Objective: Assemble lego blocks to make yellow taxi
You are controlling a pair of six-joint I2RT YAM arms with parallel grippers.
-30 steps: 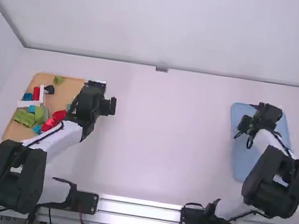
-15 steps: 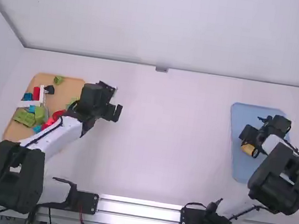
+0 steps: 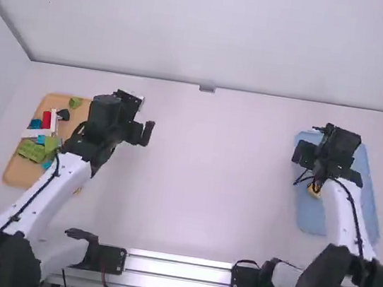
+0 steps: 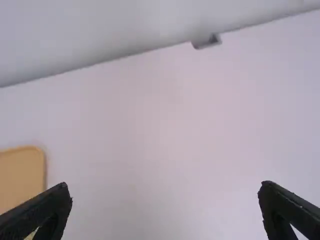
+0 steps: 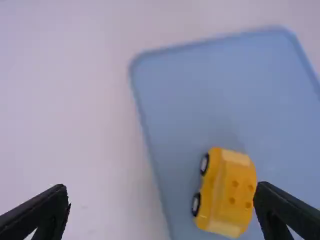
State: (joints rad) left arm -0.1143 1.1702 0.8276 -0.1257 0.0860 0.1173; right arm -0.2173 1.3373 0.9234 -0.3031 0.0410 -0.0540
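My left gripper [image 3: 143, 132] is over the table just right of the tan tray; in the left wrist view the left gripper [image 4: 165, 210] stands wide open with nothing between its fingers. My right gripper [image 3: 298, 161] is raised over the left side of the blue tray [image 3: 369, 190]. In the right wrist view the right gripper [image 5: 161, 212] is wide open and holds nothing. A yellow toy taxi [image 5: 230, 192] with black wheels and studs on top lies in the blue tray [image 5: 190, 90], below the gripper. Part of the yellow taxi [image 3: 314, 190] peeks out beneath the right arm.
At the left, the tan tray [image 3: 16, 170] bears loose pieces: a red block [image 3: 46, 119], a white piece [image 3: 35, 134], green blocks [image 3: 31, 150] and blue ones [image 3: 35, 124]. The table [image 3: 215, 175] lies between the two trays, with a wall along its back.
The right gripper has moved up, away from the yellow taxi, which stays in the blue tray. The left arm has shifted, its gripper turning slightly and staying near the tan tray.
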